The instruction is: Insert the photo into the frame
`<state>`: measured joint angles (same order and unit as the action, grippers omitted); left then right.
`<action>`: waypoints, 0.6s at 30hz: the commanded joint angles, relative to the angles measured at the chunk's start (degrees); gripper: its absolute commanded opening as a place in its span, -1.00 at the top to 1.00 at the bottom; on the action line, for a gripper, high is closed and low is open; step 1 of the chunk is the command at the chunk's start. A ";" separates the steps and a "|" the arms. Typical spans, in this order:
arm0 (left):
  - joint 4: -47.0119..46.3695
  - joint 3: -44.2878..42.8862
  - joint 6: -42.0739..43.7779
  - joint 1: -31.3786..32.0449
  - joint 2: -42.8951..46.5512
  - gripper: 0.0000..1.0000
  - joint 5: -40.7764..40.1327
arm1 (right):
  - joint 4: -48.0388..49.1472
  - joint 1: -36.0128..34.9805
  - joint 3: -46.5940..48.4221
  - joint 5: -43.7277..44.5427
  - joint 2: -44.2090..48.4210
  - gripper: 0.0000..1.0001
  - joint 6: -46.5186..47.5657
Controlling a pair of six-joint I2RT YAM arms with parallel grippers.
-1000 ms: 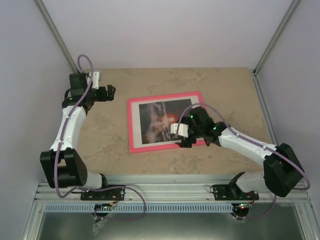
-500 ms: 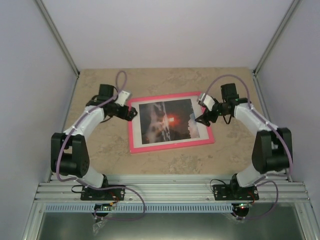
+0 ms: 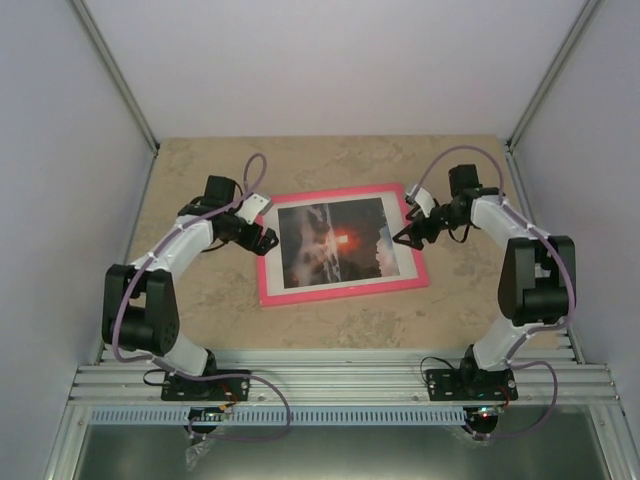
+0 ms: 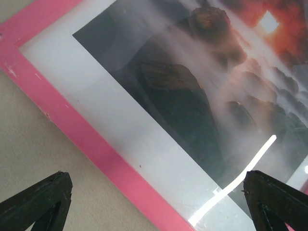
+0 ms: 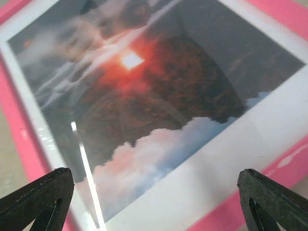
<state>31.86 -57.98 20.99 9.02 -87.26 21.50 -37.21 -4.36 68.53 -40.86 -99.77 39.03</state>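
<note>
The left arm has swung in toward the frame (image 3: 330,292) and the right arm has drawn back since a second ago: the right gripper (image 3: 403,235) has left the picture's middle for its right edge, and the left gripper (image 3: 263,239) has come from the far corner to its left edge. Both pairs of jaws stand wide apart, holding nothing. The photo (image 3: 335,245) lies face up inside the pink frame, flat on the table (image 3: 230,300). Between the left jaws run the pink edge and the photo's white border; between the right jaws sit the pale cloud and white border.
</note>
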 commanded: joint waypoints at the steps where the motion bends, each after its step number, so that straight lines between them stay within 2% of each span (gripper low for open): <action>1: -2.45 -4.76 -0.35 0.04 -3.88 -0.99 -0.83 | -10.73 -2.74 -2.29 -4.77 3.75 -0.89 8.06; 5: -4.34 -11.07 -3.48 0.04 -10.03 -0.99 -1.12 | -17.86 -8.60 -7.18 -4.08 6.45 -0.89 15.84; 10: -6.35 -20.55 -6.53 0.04 -18.41 -0.99 -1.73 | -21.12 -16.63 -13.41 -1.01 10.66 -0.89 19.43; 14: -6.36 -28.25 -9.80 0.04 -25.42 -0.99 -0.24 | -18.63 -24.44 -18.70 6.67 12.41 -0.89 17.84; 18: -6.15 -33.93 -13.28 0.04 -31.29 -0.99 0.16 | -15.43 -25.93 -20.43 8.86 10.66 -0.89 15.66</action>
<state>26.37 -87.18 12.05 9.02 -114.08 20.47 -55.11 -29.76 49.41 -36.58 -88.14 55.44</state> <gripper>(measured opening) 0.994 0.946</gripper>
